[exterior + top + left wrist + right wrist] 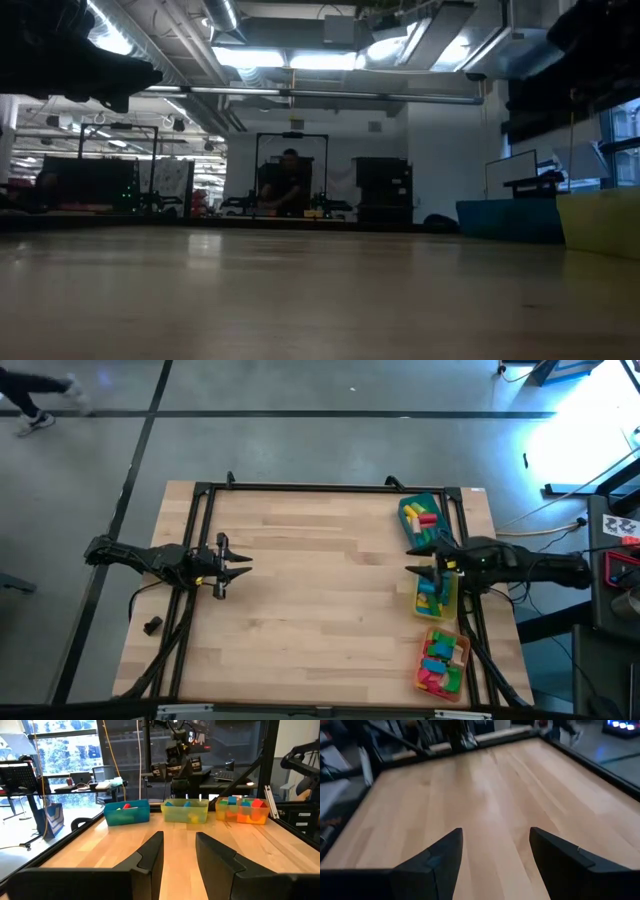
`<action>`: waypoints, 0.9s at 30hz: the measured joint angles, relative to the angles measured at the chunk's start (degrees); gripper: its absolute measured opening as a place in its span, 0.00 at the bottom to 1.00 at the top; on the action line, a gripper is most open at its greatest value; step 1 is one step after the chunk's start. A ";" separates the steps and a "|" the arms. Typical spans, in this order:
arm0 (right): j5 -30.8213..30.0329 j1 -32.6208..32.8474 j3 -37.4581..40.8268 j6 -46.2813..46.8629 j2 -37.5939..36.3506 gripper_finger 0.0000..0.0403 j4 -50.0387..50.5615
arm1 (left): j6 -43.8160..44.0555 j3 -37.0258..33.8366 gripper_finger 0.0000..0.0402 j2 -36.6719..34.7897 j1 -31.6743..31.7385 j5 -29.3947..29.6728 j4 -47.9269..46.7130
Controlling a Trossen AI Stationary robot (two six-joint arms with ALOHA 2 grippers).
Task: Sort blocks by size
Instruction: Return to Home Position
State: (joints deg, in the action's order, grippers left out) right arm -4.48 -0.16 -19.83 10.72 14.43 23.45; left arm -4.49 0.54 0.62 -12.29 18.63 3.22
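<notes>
the wooden tabletop [320,590] shows no loose blocks that i can see. the blocks [442,662] all lie inside three trays in a row along its right edge: a teal tray [126,815], a yellow tray [185,815] and an orange tray [245,817]. the right gripper [410,561] hangs just beside the teal and yellow trays, its jaws apart and holding nothing. the left gripper [246,567] waits well apart on the other side, jaws apart and empty too. a small dark lump [152,625] sits near the left edge. the sorting looks done, i think. to go home well, the right arm should pull back slowly, above the tray rims, so it bumps nothing.
</notes>
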 joint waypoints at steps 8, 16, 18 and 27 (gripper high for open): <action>0.60 0.09 3.52 -0.04 -11.34 0.58 -3.14 | 0.00 0.00 0.25 0.02 0.00 -0.01 0.00; 2.02 0.11 4.03 0.78 -14.15 0.58 -3.10 | 0.00 0.00 0.25 0.02 0.00 -0.02 0.00; 2.12 0.13 5.47 1.48 -14.29 0.58 -2.68 | 0.00 0.00 0.25 0.00 0.00 0.00 0.00; 2.13 0.13 13.30 2.49 -14.33 0.58 -14.94 | 0.00 0.00 0.25 0.02 0.00 -0.01 0.00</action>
State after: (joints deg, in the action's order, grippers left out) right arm -2.35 -0.03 -6.54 13.21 0.10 8.51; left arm -4.49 0.54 0.64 -12.29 18.62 3.22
